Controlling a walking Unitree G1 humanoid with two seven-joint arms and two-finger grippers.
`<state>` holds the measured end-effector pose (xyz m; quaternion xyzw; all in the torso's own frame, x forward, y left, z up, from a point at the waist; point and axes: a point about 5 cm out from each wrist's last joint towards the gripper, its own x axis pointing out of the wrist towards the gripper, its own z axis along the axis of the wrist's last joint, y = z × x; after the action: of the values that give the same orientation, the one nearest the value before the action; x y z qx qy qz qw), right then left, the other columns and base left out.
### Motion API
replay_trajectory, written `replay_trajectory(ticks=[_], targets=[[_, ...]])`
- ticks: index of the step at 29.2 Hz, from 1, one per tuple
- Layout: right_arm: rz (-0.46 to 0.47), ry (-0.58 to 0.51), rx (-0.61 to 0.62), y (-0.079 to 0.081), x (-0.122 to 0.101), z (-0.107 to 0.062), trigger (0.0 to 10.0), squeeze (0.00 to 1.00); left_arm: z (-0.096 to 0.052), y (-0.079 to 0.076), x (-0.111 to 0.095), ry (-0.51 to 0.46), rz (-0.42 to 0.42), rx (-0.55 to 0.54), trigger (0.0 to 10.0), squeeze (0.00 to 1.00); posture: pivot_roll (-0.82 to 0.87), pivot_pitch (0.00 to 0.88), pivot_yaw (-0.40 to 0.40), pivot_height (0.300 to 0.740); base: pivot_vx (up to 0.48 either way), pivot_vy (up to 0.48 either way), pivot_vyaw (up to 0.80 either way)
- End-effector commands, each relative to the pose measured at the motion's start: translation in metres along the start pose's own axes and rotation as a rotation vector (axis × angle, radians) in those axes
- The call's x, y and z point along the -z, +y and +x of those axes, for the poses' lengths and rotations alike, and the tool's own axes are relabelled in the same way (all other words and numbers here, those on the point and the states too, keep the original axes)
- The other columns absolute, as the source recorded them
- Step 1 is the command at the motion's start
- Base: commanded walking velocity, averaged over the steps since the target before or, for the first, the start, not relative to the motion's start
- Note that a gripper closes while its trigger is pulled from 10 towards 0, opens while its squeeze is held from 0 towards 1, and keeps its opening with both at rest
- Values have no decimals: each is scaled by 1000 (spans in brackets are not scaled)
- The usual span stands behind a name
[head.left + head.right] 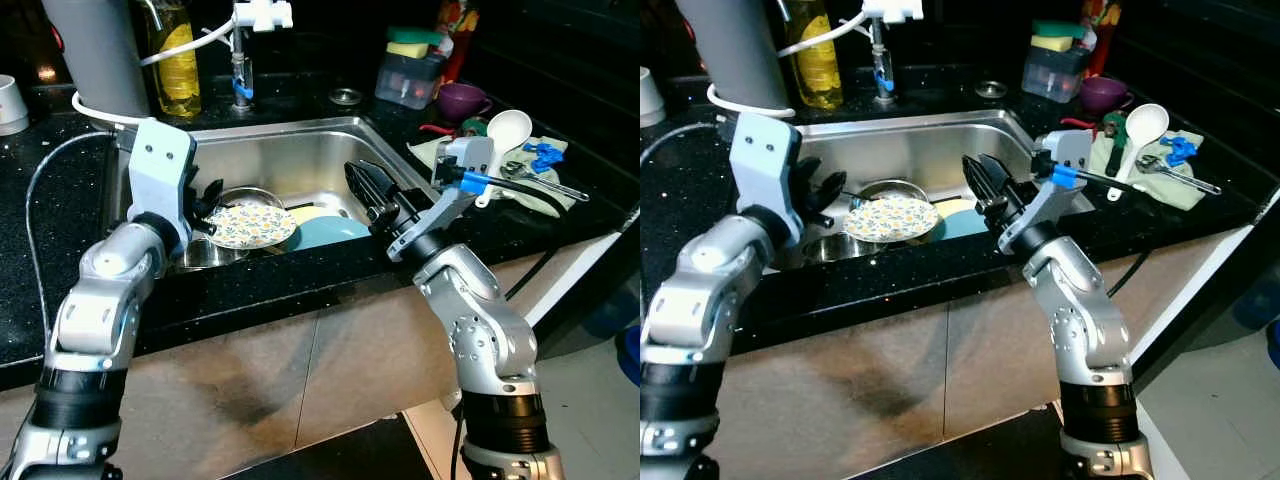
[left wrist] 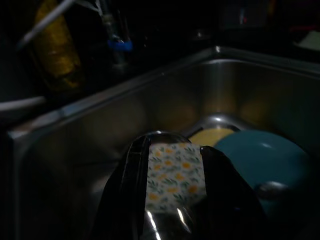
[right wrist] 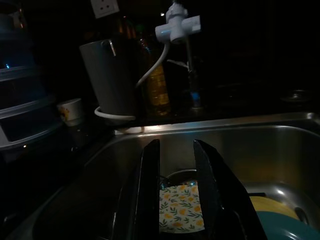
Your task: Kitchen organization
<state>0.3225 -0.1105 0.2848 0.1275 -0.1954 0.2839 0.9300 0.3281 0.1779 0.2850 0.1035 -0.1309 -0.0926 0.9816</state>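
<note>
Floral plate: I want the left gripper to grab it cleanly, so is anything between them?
Nothing visible. The left gripper, fingers open, sits at the edge of the floral plate, which rests on a metal bowl in the sink.

This is a home kitchen: a stainless steel sink [image 1: 300, 160] with dirty plates at the centre, a black speckled stone counter [image 1: 60, 220], and a yellow oil bottle [image 1: 176, 60] at the upper left.

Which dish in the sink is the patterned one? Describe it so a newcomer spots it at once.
Look into the steel sink set in the black counter. Among the stacked dishes there, the floral plate lies on top at the robot's left, beside the left pincer. Unlike the plain teal plate next to it, it is white with yellow flowers.
</note>
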Motion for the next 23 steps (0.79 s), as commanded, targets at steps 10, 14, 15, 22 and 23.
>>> replay_trajectory(ticks=[10,14,15,22,23], targets=[[28,10,8,3,5,-3,10000,0,-9,-13,5,48,-46,-10,10000,0,-40,117,-66,740,0,0,0],[29,16,9,4,6,-4,10000,0,-11,-14,4,60,-53,-15,10000,0,-40,117,-66,740,0,0,0],[29,16,9,4,6,-4,10000,0,-11,-14,4,60,-53,-15,10000,0,-40,117,-66,740,0,0,0],[33,23,11,4,7,-4,10000,0,-12,-16,3,73,-60,-13,10000,0,-41,126,-67,740,-252,0,0],[35,25,10,4,7,-4,10000,0,-12,-16,2,76,-61,-12,10000,0,-41,126,-67,740,-326,0,0]])
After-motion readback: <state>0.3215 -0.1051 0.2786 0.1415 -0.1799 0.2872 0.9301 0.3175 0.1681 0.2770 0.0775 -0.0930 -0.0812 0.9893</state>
